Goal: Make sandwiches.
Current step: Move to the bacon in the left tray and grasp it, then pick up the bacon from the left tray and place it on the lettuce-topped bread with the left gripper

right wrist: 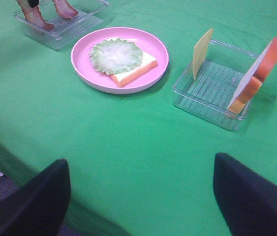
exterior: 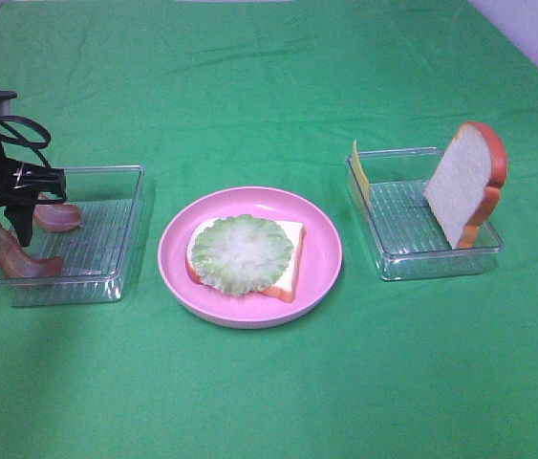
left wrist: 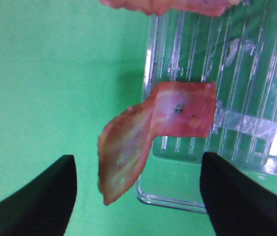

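A white bread slice (exterior: 283,263) with a round pale-green lettuce (exterior: 240,253) on it lies on the pink plate (exterior: 321,239). My left gripper (exterior: 22,228) hangs open over the left clear tray (exterior: 116,229). In the left wrist view its open gripper (left wrist: 138,196) sits just above a bacon strip (left wrist: 153,132) draped over the tray's edge. That strip (exterior: 9,251) and a second one (exterior: 58,218) also show in the high view. A bread slice (exterior: 467,182) and yellow cheese (exterior: 359,172) lean in the right tray (exterior: 412,229). My right gripper (right wrist: 140,196) is open, empty and far back from the plate (right wrist: 118,81).
Green cloth covers the table (exterior: 269,86). The table's near edge (right wrist: 10,157) shows in the right wrist view. The right arm is outside the high view.
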Action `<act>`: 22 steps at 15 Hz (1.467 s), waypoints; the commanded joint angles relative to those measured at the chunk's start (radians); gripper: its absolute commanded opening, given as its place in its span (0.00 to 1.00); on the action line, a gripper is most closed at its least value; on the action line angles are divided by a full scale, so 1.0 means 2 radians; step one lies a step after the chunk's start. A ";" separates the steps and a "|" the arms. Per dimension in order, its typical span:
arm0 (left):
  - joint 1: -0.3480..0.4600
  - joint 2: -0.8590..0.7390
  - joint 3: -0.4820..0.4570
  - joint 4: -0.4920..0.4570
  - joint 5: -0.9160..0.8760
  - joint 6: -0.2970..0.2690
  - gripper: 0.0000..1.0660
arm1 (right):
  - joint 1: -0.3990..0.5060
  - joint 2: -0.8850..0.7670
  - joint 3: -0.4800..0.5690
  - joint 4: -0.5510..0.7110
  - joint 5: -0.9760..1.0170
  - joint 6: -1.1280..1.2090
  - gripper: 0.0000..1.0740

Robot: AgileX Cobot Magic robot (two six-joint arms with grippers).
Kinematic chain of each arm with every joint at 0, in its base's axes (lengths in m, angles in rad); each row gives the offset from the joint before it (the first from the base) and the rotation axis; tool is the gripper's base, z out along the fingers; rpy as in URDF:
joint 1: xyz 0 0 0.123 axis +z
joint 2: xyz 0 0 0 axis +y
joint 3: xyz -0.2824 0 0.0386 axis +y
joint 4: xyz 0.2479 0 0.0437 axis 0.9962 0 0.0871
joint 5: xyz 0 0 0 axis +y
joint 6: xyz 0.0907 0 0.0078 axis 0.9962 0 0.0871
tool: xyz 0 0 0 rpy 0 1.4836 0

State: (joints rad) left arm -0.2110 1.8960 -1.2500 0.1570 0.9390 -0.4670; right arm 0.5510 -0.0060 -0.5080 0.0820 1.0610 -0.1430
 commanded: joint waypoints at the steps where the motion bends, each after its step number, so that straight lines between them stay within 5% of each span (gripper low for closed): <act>1: 0.001 0.005 -0.002 0.002 -0.006 -0.006 0.55 | -0.002 -0.007 0.001 0.001 0.002 -0.003 0.71; 3: 0.001 0.005 -0.002 0.002 -0.011 -0.006 0.40 | -0.002 -0.007 0.001 0.001 0.002 -0.003 0.71; 12: 0.001 0.005 -0.002 -0.003 -0.024 -0.009 0.00 | -0.002 -0.007 0.001 0.001 0.002 -0.003 0.71; 22: 0.001 -0.033 -0.002 -0.068 -0.038 0.022 0.00 | -0.002 -0.007 0.001 0.001 0.002 -0.003 0.71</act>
State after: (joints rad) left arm -0.2110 1.8580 -1.2520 0.0410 0.8780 -0.4260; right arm 0.5510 -0.0060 -0.5080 0.0820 1.0610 -0.1430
